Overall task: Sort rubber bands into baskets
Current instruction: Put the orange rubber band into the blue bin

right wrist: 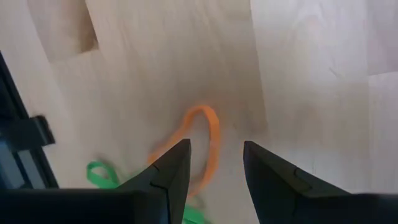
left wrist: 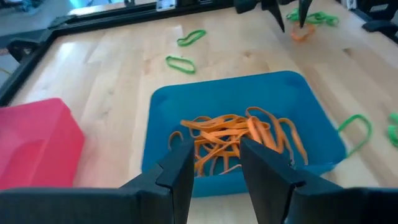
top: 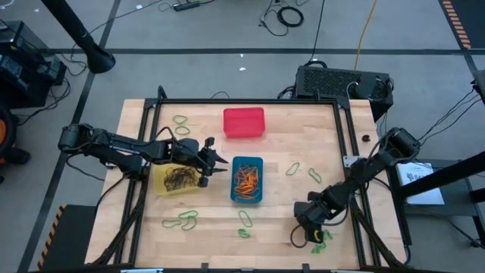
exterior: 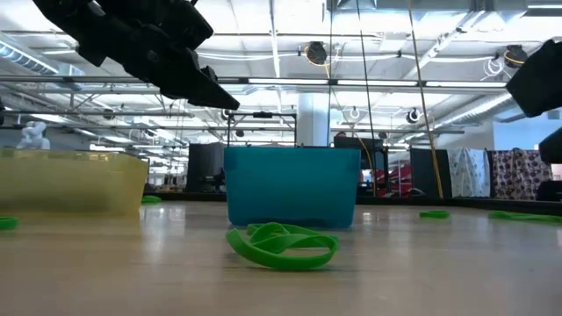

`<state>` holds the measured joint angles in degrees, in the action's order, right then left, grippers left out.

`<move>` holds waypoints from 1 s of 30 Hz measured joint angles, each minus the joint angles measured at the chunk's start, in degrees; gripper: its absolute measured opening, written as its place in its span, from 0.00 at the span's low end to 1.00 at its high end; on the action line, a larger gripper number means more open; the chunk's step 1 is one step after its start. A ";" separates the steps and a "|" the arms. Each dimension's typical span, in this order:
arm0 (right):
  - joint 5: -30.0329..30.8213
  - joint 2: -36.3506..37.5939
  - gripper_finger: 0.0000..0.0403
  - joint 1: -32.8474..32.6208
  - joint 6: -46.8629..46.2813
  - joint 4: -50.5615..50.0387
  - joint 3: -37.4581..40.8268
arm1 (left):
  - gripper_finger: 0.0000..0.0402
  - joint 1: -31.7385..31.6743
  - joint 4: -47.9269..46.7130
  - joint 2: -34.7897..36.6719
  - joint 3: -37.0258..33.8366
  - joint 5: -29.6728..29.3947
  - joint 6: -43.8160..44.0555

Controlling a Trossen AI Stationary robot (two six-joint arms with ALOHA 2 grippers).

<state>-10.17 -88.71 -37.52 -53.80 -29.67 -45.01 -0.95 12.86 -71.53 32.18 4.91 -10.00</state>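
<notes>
At the near edge of the bench (top: 303, 205), the right tool (top: 309, 225) is pointing down with its fingers (right wrist: 168, 174) parted and empty, hovering over an orange rubber band (right wrist: 208, 140) that is lying flat on the wood just beside some green bands (top: 319, 241). More green rubber bands (top: 182, 221) are lying near the front left, and a folded green one (exterior: 283, 245) is sitting in front of the blue basket (top: 247, 180), which is holding a heap of orange bands (left wrist: 242, 134). The left tool (top: 214, 163) is hanging between the yellow basket (top: 179, 178), filled with dark bands, and the blue one, its fingers (left wrist: 177, 171) spread and gripping nothing. Farther back, the red basket (top: 244, 123) is standing apart, with other green loops (top: 180, 120) lying to its left.
</notes>
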 joint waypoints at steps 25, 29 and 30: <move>6.59 -4.24 0.16 -4.48 8.97 6.62 0.25 | 0.34 0.35 -0.13 0.00 0.00 0.11 0.61; 8.96 -2.11 0.02 -3.63 17.30 7.16 0.41 | 0.34 0.35 -0.34 0.00 0.00 0.16 0.66; 10.49 -1.30 0.03 -3.27 19.15 7.21 0.41 | 0.34 0.35 -0.38 0.00 0.00 0.30 0.66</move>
<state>0.32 -90.01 -40.79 -34.65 -22.47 -44.60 -0.60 12.48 -71.53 32.18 5.20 -9.34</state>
